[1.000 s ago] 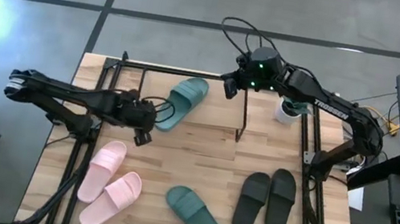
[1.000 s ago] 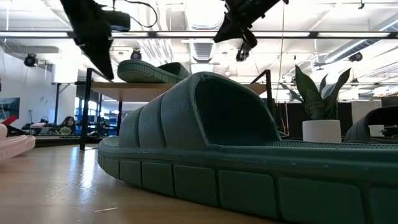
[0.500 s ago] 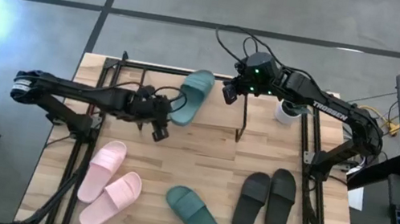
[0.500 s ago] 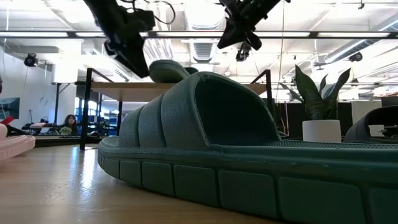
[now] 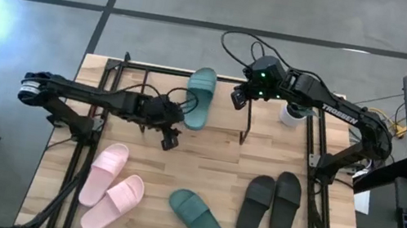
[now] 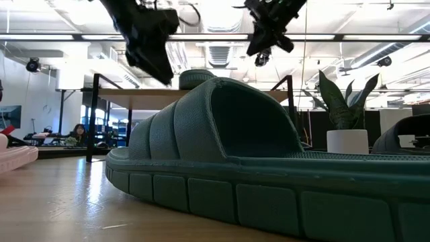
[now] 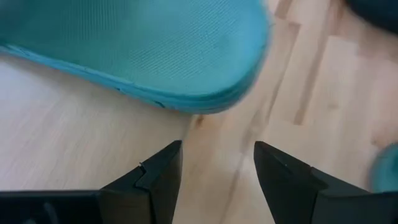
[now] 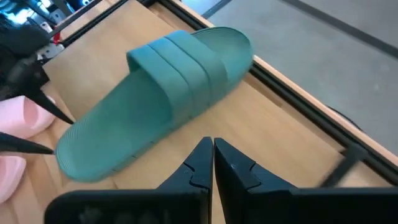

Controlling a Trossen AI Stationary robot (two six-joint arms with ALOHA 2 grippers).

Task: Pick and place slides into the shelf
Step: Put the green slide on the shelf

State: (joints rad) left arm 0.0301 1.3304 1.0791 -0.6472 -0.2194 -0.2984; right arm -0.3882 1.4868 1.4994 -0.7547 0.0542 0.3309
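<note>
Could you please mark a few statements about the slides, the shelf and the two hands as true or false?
1. One green slide lies on the shelf top. True.
2. The left hand holds that slide. False: its fingers are open and empty, beside the slide's heel.
3. The right hand is shut. True.
4. The pink pair is on the shelf. False: it lies on the table.
5. The black pair lies side by side. True.

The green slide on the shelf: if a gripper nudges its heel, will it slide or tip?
Likely slide, not tip: the green slide lies flat, sole down, on the shelf board. It probably pivots if nudged off-centre, being long and narrow. Its thick ribbed strap looks like soft foam, so likely light and somewhat bendy.
</note>
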